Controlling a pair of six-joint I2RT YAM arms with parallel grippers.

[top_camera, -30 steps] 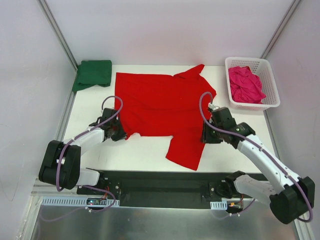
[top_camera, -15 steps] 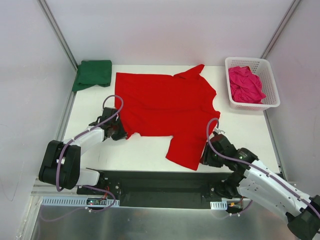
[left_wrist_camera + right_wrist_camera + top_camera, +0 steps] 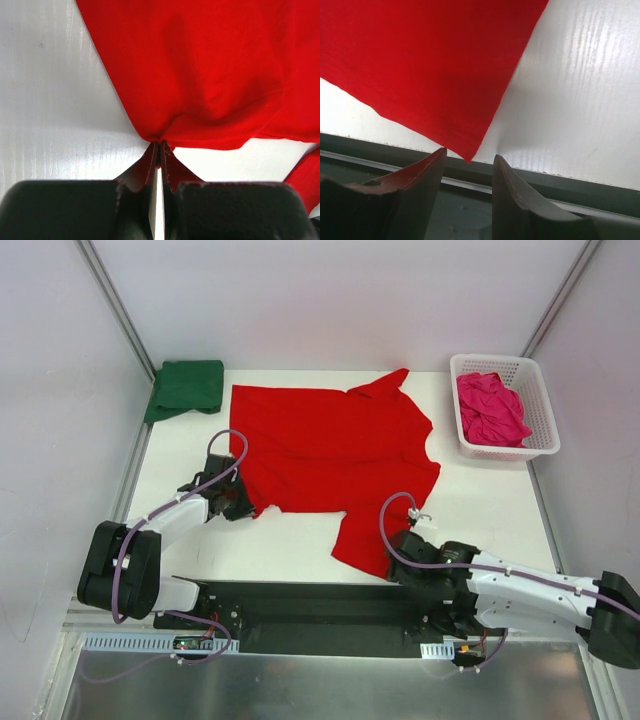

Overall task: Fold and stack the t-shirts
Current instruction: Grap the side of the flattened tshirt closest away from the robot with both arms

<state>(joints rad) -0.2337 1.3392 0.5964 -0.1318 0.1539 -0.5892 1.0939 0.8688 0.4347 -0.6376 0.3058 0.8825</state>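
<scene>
Since a second ago the right arm has swung off the red t-shirt's right side and dropped low along the near edge of the tabletop. The shirt and the left arm look just as they did.

The red t-shirt [image 3: 330, 455] lies spread over the middle of the tabletop [image 3: 480, 505], collar towards the right. One flap trails down to the near edge, right of centre.

The left gripper [image 3: 243, 508] sits at the shirt's near left hem with its jaws closed on a pinch of the red cloth. From the left wrist the fabric puckers to a point right at the tips.

The right gripper [image 3: 392, 566] points steeply down at the near edge, by the lowest corner of the trailing flap. Its jaws stand apart and grip nothing. From the right wrist that corner of cloth ends just above the gap, clear of both fingers [image 3: 520, 200]. Below them runs the black base plate [image 3: 320, 605] that borders the tabletop's near edge.

The green t-shirt [image 3: 187, 387] sits folded at the far left corner, just beside the red shirt's far left corner. The magenta t-shirt [image 3: 490, 408] is crumpled inside the white lattice basket [image 3: 541, 390] at the far right corner. The basket is near the red sleeve but apart from it.
</scene>
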